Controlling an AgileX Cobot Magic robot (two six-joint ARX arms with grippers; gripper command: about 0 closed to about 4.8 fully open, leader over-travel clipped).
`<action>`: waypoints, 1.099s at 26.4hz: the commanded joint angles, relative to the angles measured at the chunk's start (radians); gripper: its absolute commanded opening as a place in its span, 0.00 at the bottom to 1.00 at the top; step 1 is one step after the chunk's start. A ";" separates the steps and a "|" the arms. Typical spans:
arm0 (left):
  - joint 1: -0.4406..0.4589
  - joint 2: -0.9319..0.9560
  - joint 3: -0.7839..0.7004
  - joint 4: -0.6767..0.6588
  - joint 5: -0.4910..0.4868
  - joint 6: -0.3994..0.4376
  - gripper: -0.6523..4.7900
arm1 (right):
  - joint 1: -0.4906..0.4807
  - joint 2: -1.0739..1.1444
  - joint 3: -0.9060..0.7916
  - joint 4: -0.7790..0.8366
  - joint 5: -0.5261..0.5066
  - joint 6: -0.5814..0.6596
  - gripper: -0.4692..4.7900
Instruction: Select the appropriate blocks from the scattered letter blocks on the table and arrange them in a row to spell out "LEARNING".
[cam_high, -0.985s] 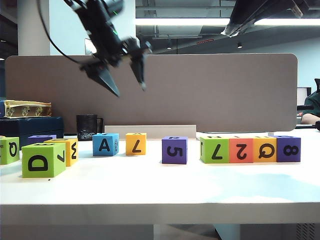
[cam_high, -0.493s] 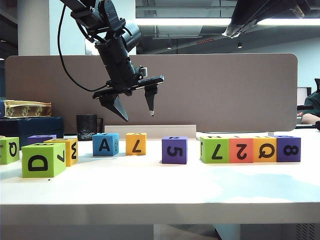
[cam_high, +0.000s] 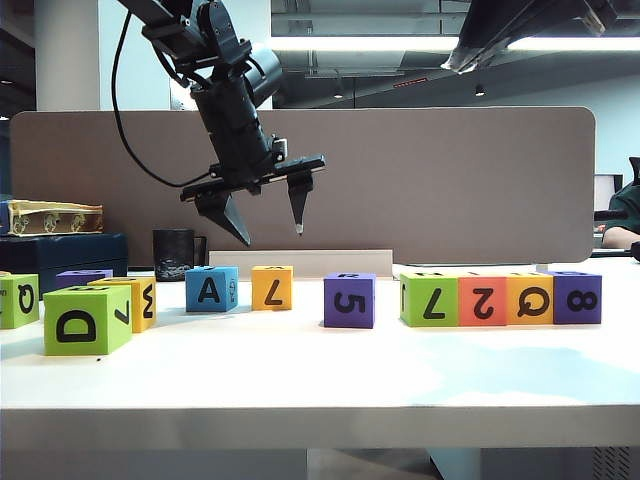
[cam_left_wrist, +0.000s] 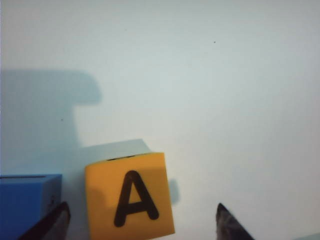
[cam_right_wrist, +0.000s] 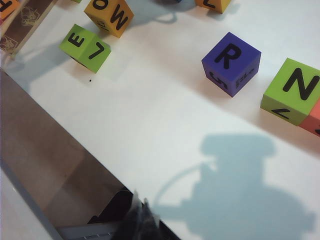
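Left tool above the orange block; right tool near the worktop's front edge.

The left tool (cam_high: 263, 213) hangs wide and empty over the orange block (cam_high: 272, 287), just right of the blue "A" block (cam_high: 211, 289) on the worktop (cam_high: 320, 375). Right tool (cam_right_wrist: 142, 212): jaws appear pressed together, empty.

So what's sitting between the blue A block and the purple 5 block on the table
In the exterior view, one yellow-orange block stands between the blue A block and the purple 5 block. The open left gripper hangs above it.
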 joint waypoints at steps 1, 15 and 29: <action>-0.003 0.019 0.005 0.002 -0.002 -0.004 0.80 | 0.002 -0.003 0.005 0.016 -0.001 -0.003 0.09; -0.004 0.061 0.005 -0.018 -0.002 -0.006 0.78 | 0.002 -0.003 0.005 0.014 -0.002 -0.003 0.09; -0.004 0.084 0.005 -0.020 0.002 -0.002 0.61 | 0.002 -0.003 0.005 0.015 -0.002 -0.003 0.09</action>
